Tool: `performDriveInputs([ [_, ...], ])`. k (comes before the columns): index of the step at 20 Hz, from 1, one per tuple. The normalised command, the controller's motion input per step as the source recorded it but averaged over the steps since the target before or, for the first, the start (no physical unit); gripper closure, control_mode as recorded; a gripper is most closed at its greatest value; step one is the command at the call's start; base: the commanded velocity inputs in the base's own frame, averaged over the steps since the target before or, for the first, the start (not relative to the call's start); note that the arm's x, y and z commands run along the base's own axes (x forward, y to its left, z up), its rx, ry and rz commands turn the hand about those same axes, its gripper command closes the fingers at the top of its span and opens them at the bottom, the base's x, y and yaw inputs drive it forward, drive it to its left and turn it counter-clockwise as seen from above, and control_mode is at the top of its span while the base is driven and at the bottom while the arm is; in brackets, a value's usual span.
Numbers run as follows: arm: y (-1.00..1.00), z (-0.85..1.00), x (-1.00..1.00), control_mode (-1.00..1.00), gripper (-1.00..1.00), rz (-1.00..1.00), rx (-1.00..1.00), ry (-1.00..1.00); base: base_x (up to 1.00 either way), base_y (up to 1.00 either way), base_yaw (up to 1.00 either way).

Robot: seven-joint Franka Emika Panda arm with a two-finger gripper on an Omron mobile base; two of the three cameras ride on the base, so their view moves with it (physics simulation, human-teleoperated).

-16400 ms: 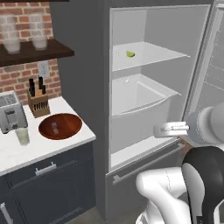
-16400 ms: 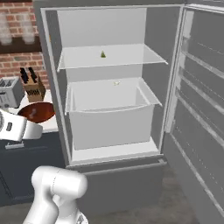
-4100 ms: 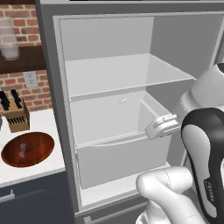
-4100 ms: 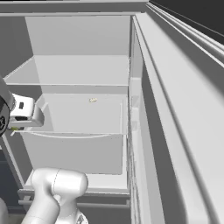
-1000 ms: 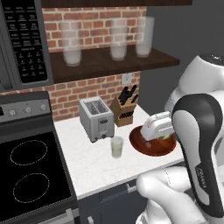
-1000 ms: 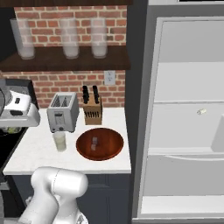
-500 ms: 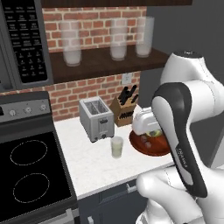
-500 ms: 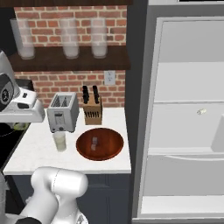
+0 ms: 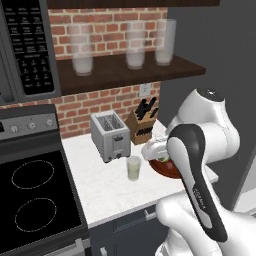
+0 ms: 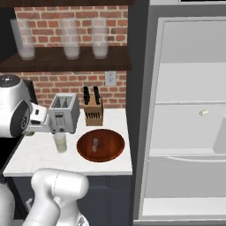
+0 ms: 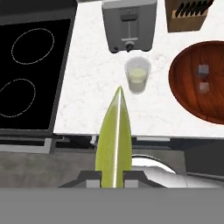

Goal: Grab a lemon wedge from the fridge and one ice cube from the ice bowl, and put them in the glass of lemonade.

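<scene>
In the hand view my gripper [image 11: 113, 178] is shut on the lemon wedge [image 11: 114, 135], a long yellow-green sliver pointing up at the glass of lemonade [image 11: 137, 75]. The glass stands on the white counter in front of the toaster. To its right lies the reddish-brown ice bowl [image 11: 192, 98] with two ice cubes [image 11: 202, 70] in it. From the left base view the gripper [image 9: 161, 158] hovers just right of the glass [image 9: 133, 167], over the bowl's near rim [image 9: 167, 171], and the arm hides most of the bowl. The fridge [image 10: 190, 132] stands open at the right.
A silver toaster [image 9: 111, 135] and a knife block [image 9: 142, 125] stand at the back of the counter [image 9: 100, 190]. A black stove top [image 9: 35, 195] adjoins it on the left. Three tall frosted glasses [image 9: 135, 45] sit on the wooden shelf above.
The hand has swung left with the lemon wedge, from over the ice bowl toward the glass of lemonade. The base and everything on the counter have stayed put.
</scene>
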Motion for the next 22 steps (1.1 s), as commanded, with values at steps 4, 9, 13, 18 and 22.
performDriveInputs([
  [4,0.18,-0.29,0.92,-1.0,1.0,-0.03,-0.05,0.09,0.0,0.0,0.0],
  [9,-0.04,-0.33,0.58,-1.0,1.0,-0.02,-0.07,0.08,0.0,0.0,0.0],
  [13,-0.06,-0.19,0.62,-1.0,1.0,0.0,-0.1,0.25,0.0,0.0,0.0],
  [18,0.0,-0.38,0.49,-1.0,1.0,-0.01,-0.01,0.11,0.0,0.0,0.0],
  [22,0.09,-0.53,0.33,-1.0,1.0,0.0,0.0,0.0,0.0,0.0,0.0],
])
